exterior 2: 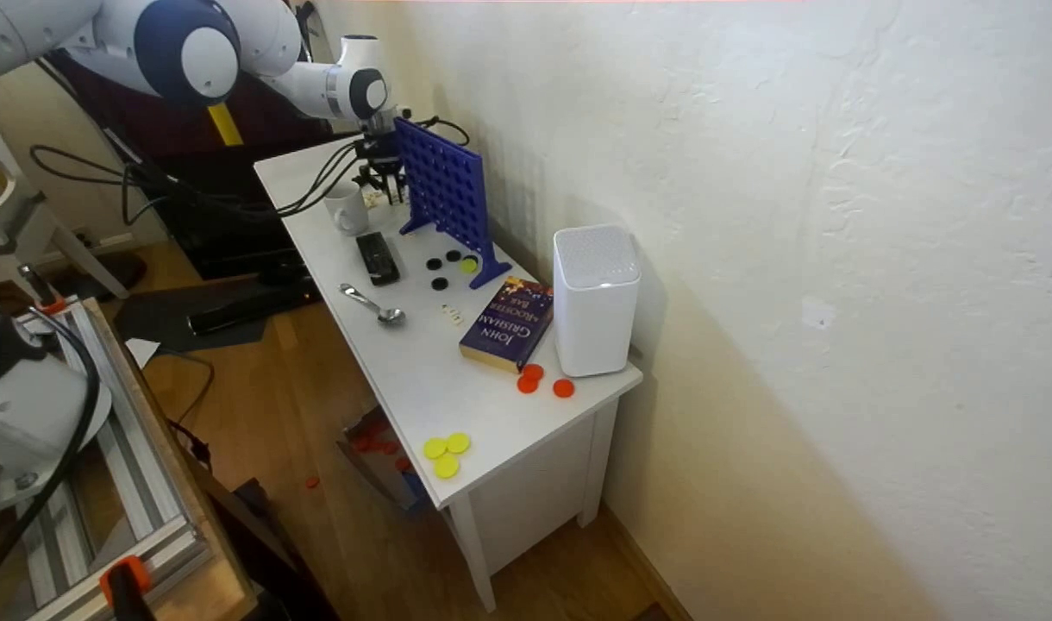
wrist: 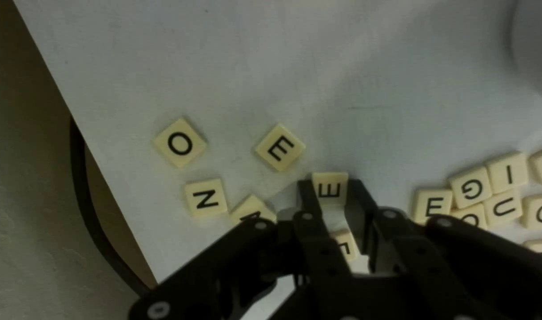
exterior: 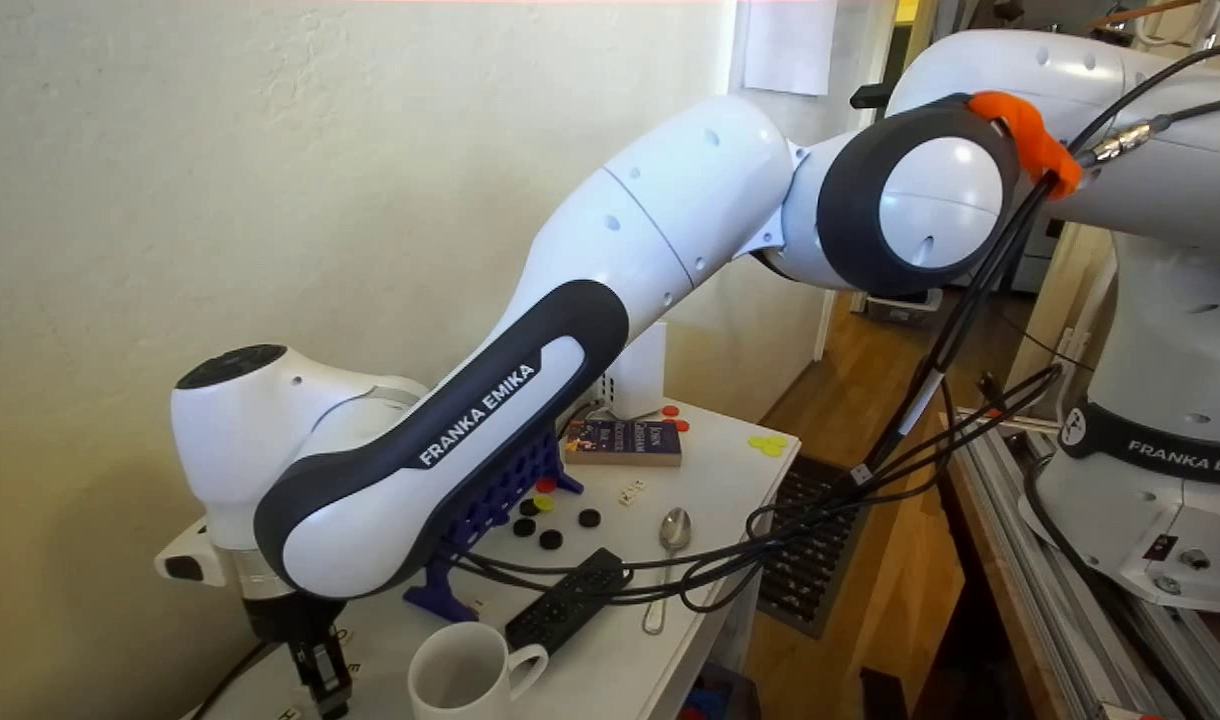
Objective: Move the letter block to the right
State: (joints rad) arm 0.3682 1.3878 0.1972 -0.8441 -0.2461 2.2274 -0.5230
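The letter block is a small cream tile marked E (wrist: 330,187), seen in the wrist view between my fingertips. My gripper (wrist: 330,198) is shut on it, with a finger against each side. Another tile marked E (wrist: 280,147) lies just beyond it, and tiles O (wrist: 180,142) and N (wrist: 205,198) lie to the left. A tile partly hidden by the gripper (wrist: 344,246) lies beneath the fingers. Several tiles, including G (wrist: 471,187), cluster at the right. The gripper also shows low over the table in both exterior views (exterior: 325,685) (exterior 2: 388,185); the held tile is not discernible there.
A white mug (exterior: 460,675) stands beside the gripper, with a black remote (exterior: 568,603) near it. A blue upright game rack (exterior 2: 447,190) stands close by along the wall. A spoon (exterior 2: 375,306), book (exterior 2: 509,323) and white box (exterior 2: 597,302) are farther along the table.
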